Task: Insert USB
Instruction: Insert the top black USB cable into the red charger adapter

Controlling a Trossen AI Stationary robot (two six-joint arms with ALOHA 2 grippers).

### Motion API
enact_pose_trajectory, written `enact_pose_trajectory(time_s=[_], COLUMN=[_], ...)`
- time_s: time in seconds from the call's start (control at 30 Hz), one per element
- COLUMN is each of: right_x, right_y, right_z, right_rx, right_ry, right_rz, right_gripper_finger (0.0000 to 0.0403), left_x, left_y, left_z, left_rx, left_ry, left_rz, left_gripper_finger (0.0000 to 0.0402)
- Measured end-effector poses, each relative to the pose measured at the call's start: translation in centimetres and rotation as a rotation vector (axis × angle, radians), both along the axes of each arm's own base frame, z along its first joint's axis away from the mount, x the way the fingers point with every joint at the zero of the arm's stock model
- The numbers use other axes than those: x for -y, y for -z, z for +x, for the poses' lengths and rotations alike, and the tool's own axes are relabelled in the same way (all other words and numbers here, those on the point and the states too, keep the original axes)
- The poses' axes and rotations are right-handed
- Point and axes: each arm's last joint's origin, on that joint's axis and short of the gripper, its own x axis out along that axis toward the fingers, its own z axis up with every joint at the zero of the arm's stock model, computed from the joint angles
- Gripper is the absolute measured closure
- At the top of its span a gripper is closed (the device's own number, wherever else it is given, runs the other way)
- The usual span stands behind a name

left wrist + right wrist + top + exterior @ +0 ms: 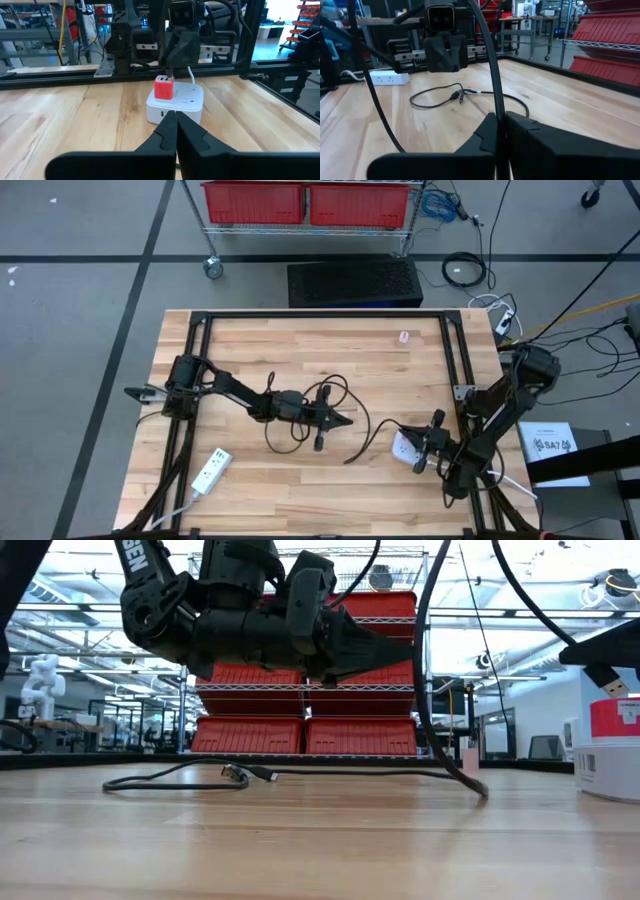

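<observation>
I see my right hand (428, 442) clamped on the black USB cable (490, 75), its plug (169, 76) just above the red charger (163, 88) sitting on the white adapter block (180, 102) at the desk's (300, 350) right side. My left hand (345, 419) hovers mid-desk, fingers closed on nothing. The cable's loose end (235, 774) lies looped on the wood. 1 white power strip (208, 471) rests near the front left.

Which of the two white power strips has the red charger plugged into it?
The power strip beside the right hand, carrying the red charger. The other strip, near the table's front-left edge, has nothing plugged in.
</observation>
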Motion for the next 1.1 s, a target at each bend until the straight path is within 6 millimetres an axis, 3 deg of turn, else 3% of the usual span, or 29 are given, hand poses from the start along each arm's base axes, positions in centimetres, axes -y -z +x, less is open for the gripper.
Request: enact_pose_trajectory(time_s=[1.1], right_x=[0.35], right_y=[-0.02], right_z=[-0.23], right_rx=[-0.086], right_ry=[-0.019], right_rz=[-0.064], right_gripper_finger=[0.0403], left_x=[0.00], left_y=[-0.01], left_z=[0.01], left_rx=[0.000], left_ry=[-0.001], left_rz=[-0.003], left_gripper_finger=[0.0400])
